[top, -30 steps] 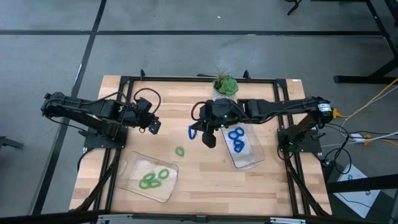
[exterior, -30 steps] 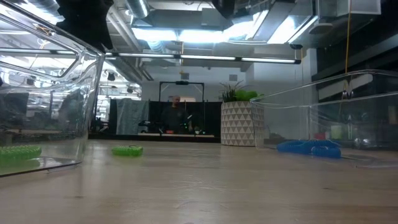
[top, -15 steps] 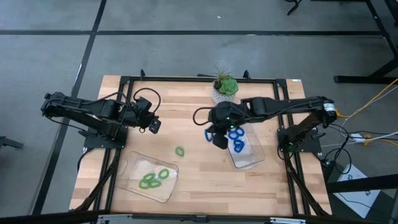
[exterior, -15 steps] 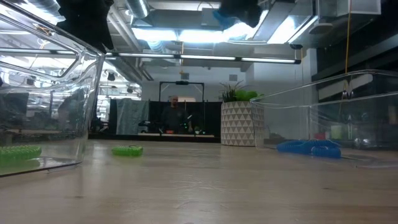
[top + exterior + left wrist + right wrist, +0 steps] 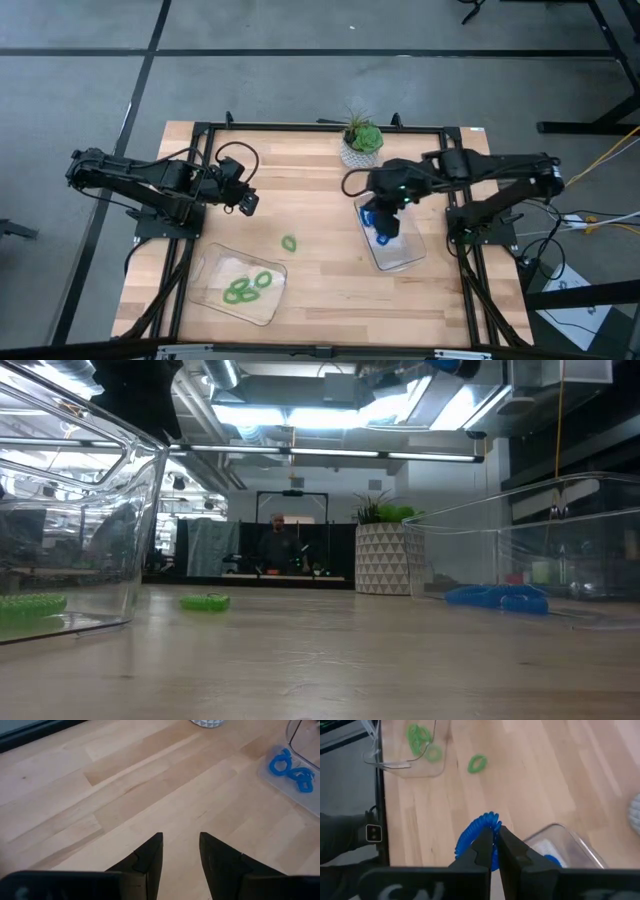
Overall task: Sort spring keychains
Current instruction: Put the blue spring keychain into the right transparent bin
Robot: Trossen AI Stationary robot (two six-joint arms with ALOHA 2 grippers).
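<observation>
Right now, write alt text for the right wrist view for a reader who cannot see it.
The right gripper pinches a blue spring keychain above the wooden table, by the corner of a clear tray. Farther off, a lone green keychain lies on the wood near a second clear tray holding more green keychains.

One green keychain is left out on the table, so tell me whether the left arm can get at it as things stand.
Probably yes. The loose green spring keychain lies alone on bare wood, and the left gripper hangs open nearby with nothing between. The right gripper is busy over the clear tray, holding a blue spring keychain.
</observation>
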